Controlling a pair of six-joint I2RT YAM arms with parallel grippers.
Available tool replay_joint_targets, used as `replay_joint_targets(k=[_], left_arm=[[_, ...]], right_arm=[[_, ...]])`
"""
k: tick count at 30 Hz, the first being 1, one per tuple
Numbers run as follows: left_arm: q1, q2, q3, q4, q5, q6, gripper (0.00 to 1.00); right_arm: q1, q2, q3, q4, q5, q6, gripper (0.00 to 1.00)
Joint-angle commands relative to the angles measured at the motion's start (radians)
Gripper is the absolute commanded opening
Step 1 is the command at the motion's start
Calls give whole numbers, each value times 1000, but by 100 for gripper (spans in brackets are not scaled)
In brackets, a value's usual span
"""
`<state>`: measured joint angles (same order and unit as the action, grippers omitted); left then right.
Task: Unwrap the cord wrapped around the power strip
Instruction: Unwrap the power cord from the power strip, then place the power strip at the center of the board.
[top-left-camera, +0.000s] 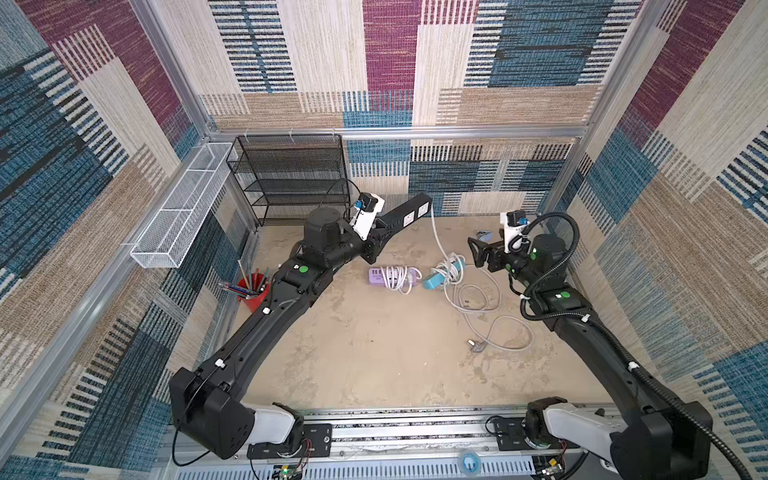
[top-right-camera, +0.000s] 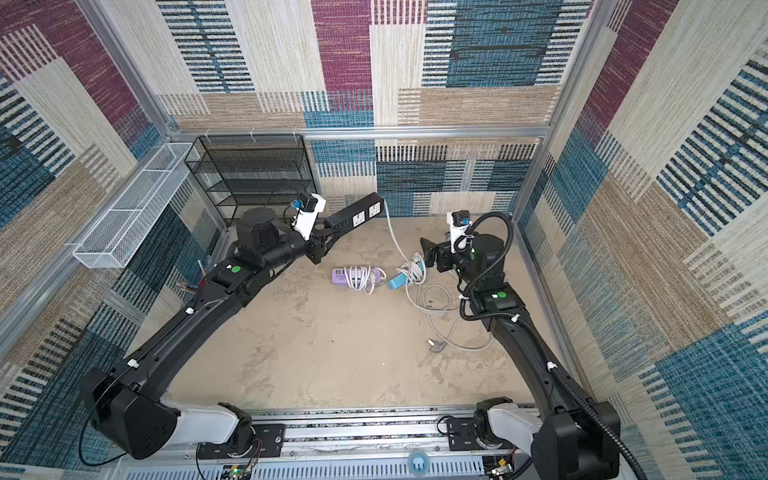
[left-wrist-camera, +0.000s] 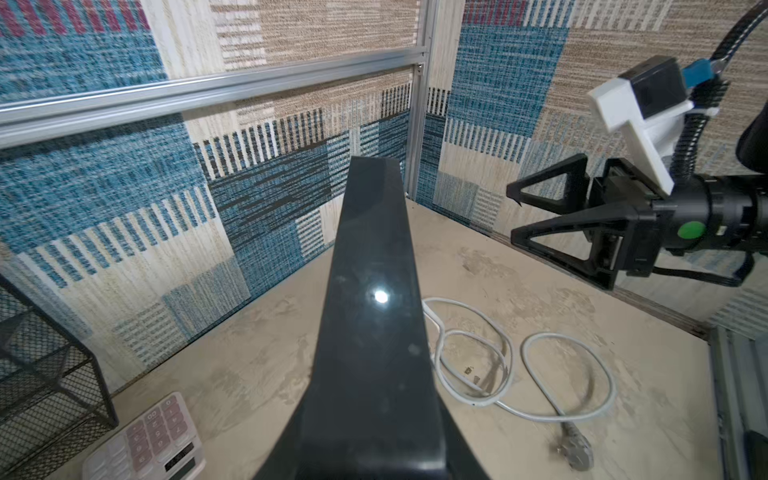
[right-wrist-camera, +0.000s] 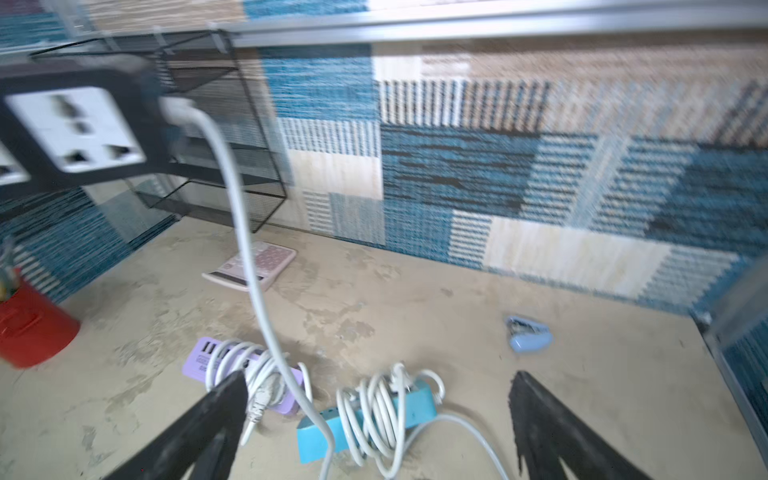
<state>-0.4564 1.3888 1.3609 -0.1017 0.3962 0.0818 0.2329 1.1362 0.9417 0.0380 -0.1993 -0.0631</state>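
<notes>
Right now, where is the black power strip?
In both top views, the black power strip is held aloft by the left fingers, right of the mesh shelf.

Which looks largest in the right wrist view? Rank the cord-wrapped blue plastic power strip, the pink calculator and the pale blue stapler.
1. Cord-wrapped blue plastic power strip, though nearest the camera.
2. Pink calculator.
3. Pale blue stapler, clearly smallest.

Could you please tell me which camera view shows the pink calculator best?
Left wrist: the calculator sits close, with its keys sharp. The right wrist shows it blurred and crossed by the cord; both top views hide it.
</notes>
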Motion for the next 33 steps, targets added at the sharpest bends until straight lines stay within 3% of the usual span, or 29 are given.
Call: replay_joint_targets(k=[1,6,14,33], left_arm=[[-1,13,34,-20,90,-1,0],[-1,49,109,-124,105,15,0],[0,92,201,-245,129,10,0],[1,82,218,-259,218,-10,0]], right_arm=[[77,-13,5,120,-13,-216,98],[191,-38,-26,215,1,-478,98],[294,2,5,246,95,-772,98],[344,246,258,131,133,-944,99]])
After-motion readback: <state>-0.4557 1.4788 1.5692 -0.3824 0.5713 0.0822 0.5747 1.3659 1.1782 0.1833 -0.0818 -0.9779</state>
